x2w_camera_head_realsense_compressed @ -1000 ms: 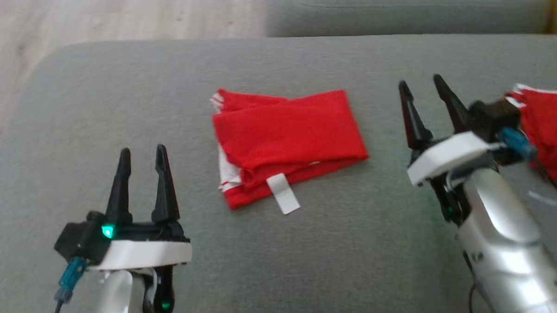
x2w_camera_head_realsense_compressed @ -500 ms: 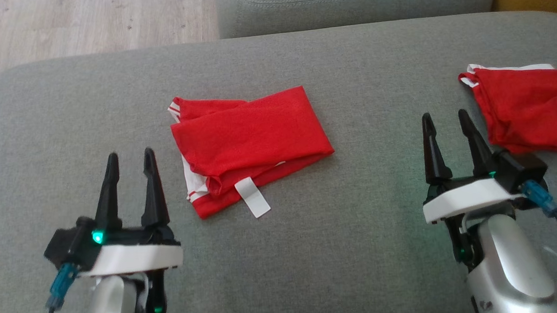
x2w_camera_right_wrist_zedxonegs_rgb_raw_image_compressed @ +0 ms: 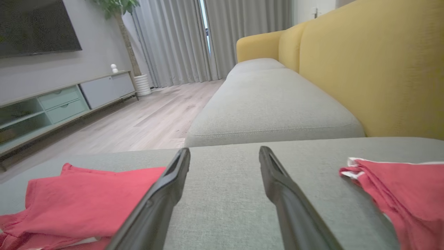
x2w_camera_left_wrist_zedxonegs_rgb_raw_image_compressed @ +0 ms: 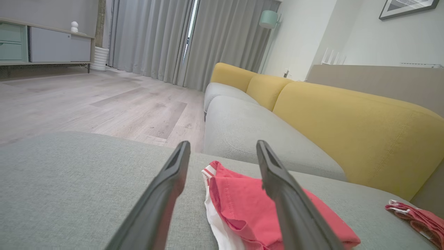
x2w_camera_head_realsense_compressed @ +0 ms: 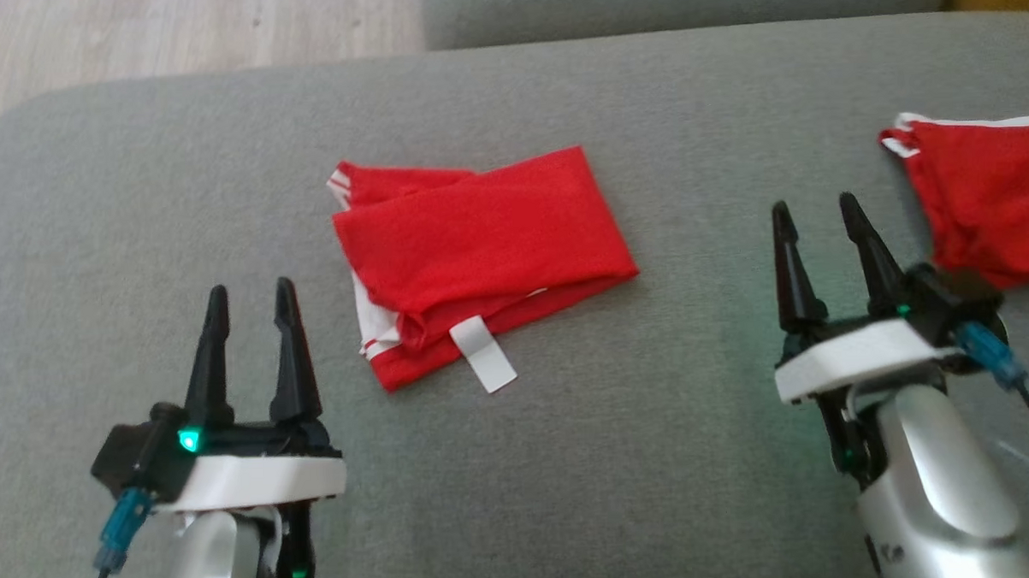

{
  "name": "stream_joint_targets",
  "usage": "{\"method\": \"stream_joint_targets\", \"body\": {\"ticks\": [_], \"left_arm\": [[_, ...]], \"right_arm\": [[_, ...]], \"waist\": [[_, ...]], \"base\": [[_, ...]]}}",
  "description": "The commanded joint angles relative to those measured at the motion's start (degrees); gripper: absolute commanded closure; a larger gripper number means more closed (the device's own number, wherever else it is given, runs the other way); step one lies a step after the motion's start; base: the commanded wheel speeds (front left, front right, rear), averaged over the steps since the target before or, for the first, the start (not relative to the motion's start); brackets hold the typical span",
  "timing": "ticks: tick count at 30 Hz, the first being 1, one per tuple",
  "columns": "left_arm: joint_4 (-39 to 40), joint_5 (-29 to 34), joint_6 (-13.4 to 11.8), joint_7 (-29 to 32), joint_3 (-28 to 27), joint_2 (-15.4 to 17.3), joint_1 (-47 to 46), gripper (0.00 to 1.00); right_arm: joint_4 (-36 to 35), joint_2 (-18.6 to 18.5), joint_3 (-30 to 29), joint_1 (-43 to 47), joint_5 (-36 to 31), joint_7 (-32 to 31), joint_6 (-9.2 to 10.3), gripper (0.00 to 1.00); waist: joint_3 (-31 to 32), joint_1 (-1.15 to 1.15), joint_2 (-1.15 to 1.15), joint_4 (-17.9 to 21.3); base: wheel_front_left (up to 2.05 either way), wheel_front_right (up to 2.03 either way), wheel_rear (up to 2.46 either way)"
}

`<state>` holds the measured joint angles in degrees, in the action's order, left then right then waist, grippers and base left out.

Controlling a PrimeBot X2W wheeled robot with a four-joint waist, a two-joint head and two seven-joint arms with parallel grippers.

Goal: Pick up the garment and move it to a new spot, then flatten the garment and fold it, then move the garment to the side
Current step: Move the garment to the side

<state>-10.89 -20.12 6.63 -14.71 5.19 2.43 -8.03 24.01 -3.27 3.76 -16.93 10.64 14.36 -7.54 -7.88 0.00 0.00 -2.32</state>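
Both your left gripper [x2w_camera_head_realsense_compressed: 250, 286] and right gripper [x2w_camera_head_realsense_compressed: 814, 201] gape empty, the folded red garment [x2w_camera_head_realsense_compressed: 479, 247] between them, slightly ahead; it looks light and limp, so pinch all layers at a corner.

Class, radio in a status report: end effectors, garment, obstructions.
Left end effector, right end effector open, empty. Folded red garment on cushion between them. Second red garment at right, apart.

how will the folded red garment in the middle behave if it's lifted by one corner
Likely floppy: the red garment lies in soft, uneven layers, so it would probably sag and unfold. Probably light, being thin cloth lying nearly flat on the grey cushion. Its white tag sticks out loose and may flap.
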Motion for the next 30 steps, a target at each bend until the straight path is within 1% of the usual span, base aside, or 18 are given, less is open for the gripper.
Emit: {"method": "stream_joint_targets", "body": {"ticks": [1,2,8,9,12,17,22,24,27,28,29,30], "left_arm": [[2.0,-0.3,0.3,-0.3,-1.0,0.4,-3.0,0.0],[2.0,-0.5,0.3,-0.3,-0.2,0.4,-3.5,0.0],[1.3,-1.5,0.3,-0.3,2.8,0.4,-5.2,0.0],[1.3,-1.5,0.3,-0.3,2.8,0.4,-5.2,0.0],[1.2,-2.1,0.1,-0.3,3.7,0.4,-5.8,0.0],[1.0,-2.8,-0.3,-0.3,4.7,0.4,-6.0,0.0],[0.7,-3.4,-0.6,-0.3,5.1,0.4,-5.8,0.0],[0.6,-3.5,-0.7,-0.3,5.3,0.4,-5.7,0.0],[0.5,-3.6,-0.9,-0.3,5.2,0.4,-5.6,0.0],[0.5,-3.6,-0.9,-0.3,5.2,0.4,-5.6,0.0],[0.5,-3.6,-1.0,-0.3,5.1,0.4,-5.6,0.0],[0.5,-3.6,-1.0,-0.3,5.0,0.4,-5.6,0.0]], "right_arm": [[-1.2,0.4,2.1,-4.1,-0.9,-0.2,0.05,0.0],[-0.3,0.4,2.6,-6.1,-1.2,-1.0,0.05,0.0],[5.2,0.4,3.3,-12.5,-0.1,-5.0,0.05,0.0],[5.2,0.4,3.3,-12.5,-0.1,-5.0,0.05,0.0],[9.4,0.4,4.2,-15.4,1.2,-6.9,0.05,0.0],[18.3,0.4,4.4,-19.1,2.8,-11.1,0.05,0.0],[25.8,0.4,6.1,-20.8,4.3,-13.9,0.05,0.0],[28.0,0.4,7.9,-21.2,5.7,-14.8,0.05,0.0],[30.0,0.4,10.7,-21.8,5.3,-14.0,0.05,0.0],[30.4,0.4,11.6,-22.0,5.6,-13.6,0.05,0.74],[30.4,0.4,12.6,-22.3,5.7,-12.9,0.05,1.0],[30.5,0.4,13.3,-22.6,5.4,-12.0,0.05,1.0]], "waist": [[-1.5,0.0,0.0,-1.7],[-2.5,0.0,0.0,-3.0],[-4.9,0.0,0.0,-7.7],[-4.9,0.0,0.0,-7.7],[-5.8,0.0,0.0,-10.0],[-6.7,0.0,0.0,-13.0],[-6.6,0.0,0.0,-14.5],[-6.6,0.0,0.0,-14.8],[-6.3,0.0,0.0,-14.6],[-6.2,0.0,0.0,-14.3],[-6.1,0.0,0.0,-14.0],[-5.9,0.0,0.0,-13.6]], "base": [[0.0,0.0,0.0],[0.0,0.0,0.0],[0.0,0.0,0.0],[0.0,0.0,0.0],[0.0,0.0,0.0],[0.0,0.0,0.0],[0.0,0.0,0.0],[0.0,0.0,0.0],[0.0,0.0,0.0],[0.0,0.0,0.0],[0.0,0.0,0.0],[0.0,0.0,0.0]]}}
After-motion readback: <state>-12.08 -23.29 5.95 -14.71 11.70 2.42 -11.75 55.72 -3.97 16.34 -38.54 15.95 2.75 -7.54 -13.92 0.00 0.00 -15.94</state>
